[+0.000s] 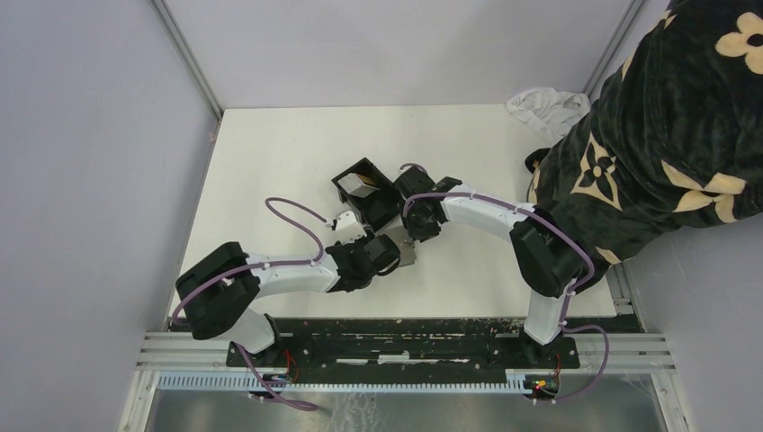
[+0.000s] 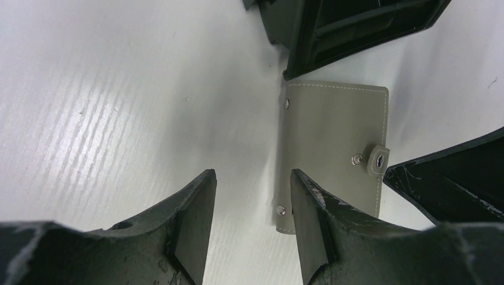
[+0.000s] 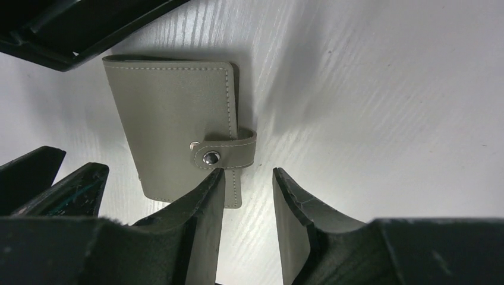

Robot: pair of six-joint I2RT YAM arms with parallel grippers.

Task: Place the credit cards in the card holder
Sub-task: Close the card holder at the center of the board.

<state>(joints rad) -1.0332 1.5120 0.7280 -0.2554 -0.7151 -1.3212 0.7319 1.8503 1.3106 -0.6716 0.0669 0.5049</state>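
Top external view: a black box [image 1: 382, 207] is located at mid-table, just far of both wrists, and a silver-grey credit card [image 1: 360, 186] is seen leaning inside it. The table [image 1: 288, 153] is white.

Left wrist view: the left gripper [image 2: 251, 175] is held spread, and bare table and the wallet's left edge are seen between its fingers [image 2: 193, 225]. The grey-green wallet [image 2: 333, 148] (stitched edge, snap strap unfastened) is laid flat mostly right of the right-hand finger; contact cannot be confirmed. One corner of the black box [image 2: 362, 29] is positioned directly beyond the wallet's far edge.

Right wrist view: the right gripper [image 3: 248, 172] is likewise held spread, with nothing pinched. The wallet [image 3: 172, 119] is laid to the left of the gap, and its strap tail is partly covered by the left-hand finger [image 3: 205, 231]. The black box [image 3: 71, 29] is shown at the upper left, close to the wallet's corner.
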